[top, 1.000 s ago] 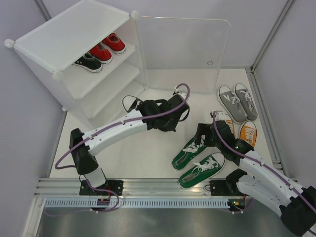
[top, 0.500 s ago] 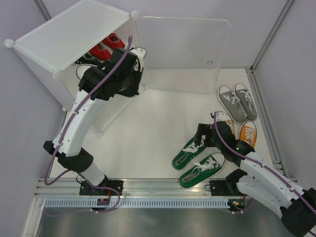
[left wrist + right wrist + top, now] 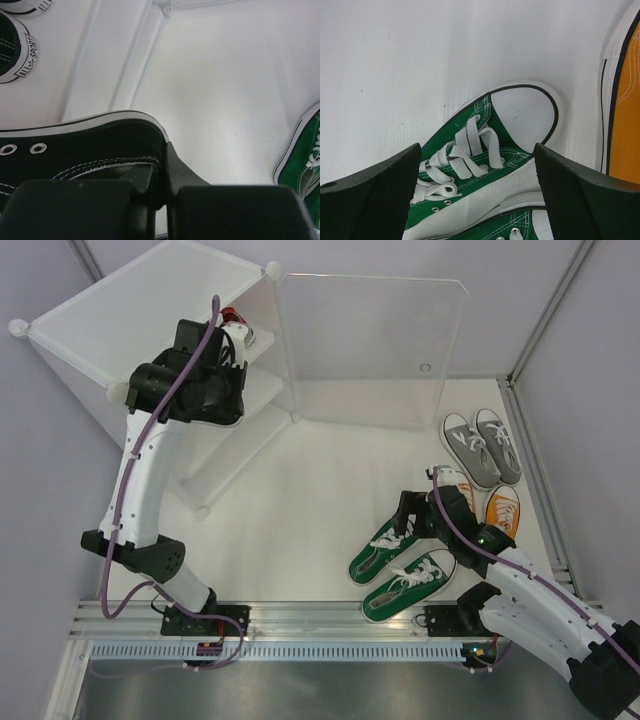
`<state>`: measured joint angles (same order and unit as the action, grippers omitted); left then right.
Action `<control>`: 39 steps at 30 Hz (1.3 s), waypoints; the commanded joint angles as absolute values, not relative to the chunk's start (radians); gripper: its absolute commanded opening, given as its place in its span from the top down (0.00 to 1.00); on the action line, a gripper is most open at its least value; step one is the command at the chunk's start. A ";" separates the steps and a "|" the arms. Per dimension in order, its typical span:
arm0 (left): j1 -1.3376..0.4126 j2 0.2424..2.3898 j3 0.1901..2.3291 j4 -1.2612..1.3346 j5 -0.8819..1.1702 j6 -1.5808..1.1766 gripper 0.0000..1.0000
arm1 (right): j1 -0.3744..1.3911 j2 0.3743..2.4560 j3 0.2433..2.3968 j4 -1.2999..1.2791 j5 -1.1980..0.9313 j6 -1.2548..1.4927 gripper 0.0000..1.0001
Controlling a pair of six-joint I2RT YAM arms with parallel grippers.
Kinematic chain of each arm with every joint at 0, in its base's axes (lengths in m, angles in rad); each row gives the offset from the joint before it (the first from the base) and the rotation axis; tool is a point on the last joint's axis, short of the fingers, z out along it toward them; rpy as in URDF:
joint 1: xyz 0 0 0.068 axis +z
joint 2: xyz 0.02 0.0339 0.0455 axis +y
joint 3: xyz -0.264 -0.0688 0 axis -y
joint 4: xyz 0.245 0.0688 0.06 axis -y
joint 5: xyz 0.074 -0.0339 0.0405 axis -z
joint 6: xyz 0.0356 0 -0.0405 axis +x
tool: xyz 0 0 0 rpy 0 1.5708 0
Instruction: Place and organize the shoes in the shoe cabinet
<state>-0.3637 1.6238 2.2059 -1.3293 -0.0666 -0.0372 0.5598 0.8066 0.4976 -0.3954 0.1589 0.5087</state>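
Black canvas sneaker (image 3: 75,145), pinched tight in the left hand (image 3: 162,172), is mostly cut off in the wrist view. From above, the raised, outstretched arm (image 3: 140,480) hides it at the upper shelf of the white plastic shoe cabinet (image 3: 100,315). Right hand (image 3: 476,165) hangs low, jaws spread wide astride a green canvas sneaker (image 3: 520,112).

hidden: red shoe (image 3: 230,313) mostly behind left arm (image 3: 140,480) | cut off: orange shoe (image 3: 626,115), black shoe (image 3: 75,145)

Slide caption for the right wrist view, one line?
Right gripper, jaws wide open, poised over a green canvas lace-up sneaker beside an orange canvas sneaker.
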 commanded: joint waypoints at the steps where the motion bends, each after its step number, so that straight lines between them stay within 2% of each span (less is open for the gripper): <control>1: -0.321 1.612 2.249 -1.259 -0.060 0.051 0.93 | 0.560 0.813 0.497 -0.357 0.160 0.509 0.04; 7: -0.285 1.618 2.249 -1.262 -0.149 0.020 0.82 | 0.558 0.830 0.491 -0.351 0.160 0.512 0.04; 14: -0.284 1.615 2.246 -1.264 -0.261 0.012 0.80 | 0.558 0.850 0.486 -0.342 0.156 0.511 0.04; 17: -0.282 1.615 2.244 -1.264 -0.325 0.011 0.75 | 0.558 0.851 0.486 -0.341 0.155 0.511 0.04; 21: -0.281 1.606 2.241 -1.256 -0.448 -0.044 0.74 | 0.558 0.853 0.486 -0.339 0.155 0.511 0.04; 23: -0.281 1.598 2.234 -1.244 -0.475 -0.054 0.69 | 0.558 0.853 0.486 -0.339 0.153 0.508 0.04; 25: -0.281 1.592 2.221 -1.241 -0.486 -0.066 0.59 | 0.560 0.854 0.486 -0.339 0.152 0.509 0.04; 27: -0.281 1.577 2.206 -1.235 -0.486 -0.097 0.55 | 0.558 0.854 0.486 -0.339 0.150 0.508 0.04; 30: -0.281 1.548 2.158 -1.224 -0.483 -0.155 0.44 | 0.558 0.850 0.486 -0.339 0.150 0.506 0.04; 31: -0.281 1.540 2.128 -1.220 -0.483 -0.172 0.38 | 0.558 0.850 0.488 -0.339 0.149 0.508 0.04; 37: -0.282 1.476 2.033 -1.212 -0.515 -0.310 0.29 | 0.558 0.842 0.486 -0.339 0.133 0.506 0.04; 39: -0.282 1.460 2.016 -1.210 -0.554 -0.366 0.30 | 0.558 0.833 0.485 -0.336 0.132 0.508 0.04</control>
<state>-0.2958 1.5146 2.0403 -1.1923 -0.4427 -0.2501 0.5598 0.8516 0.4885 -0.3729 0.1459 0.5083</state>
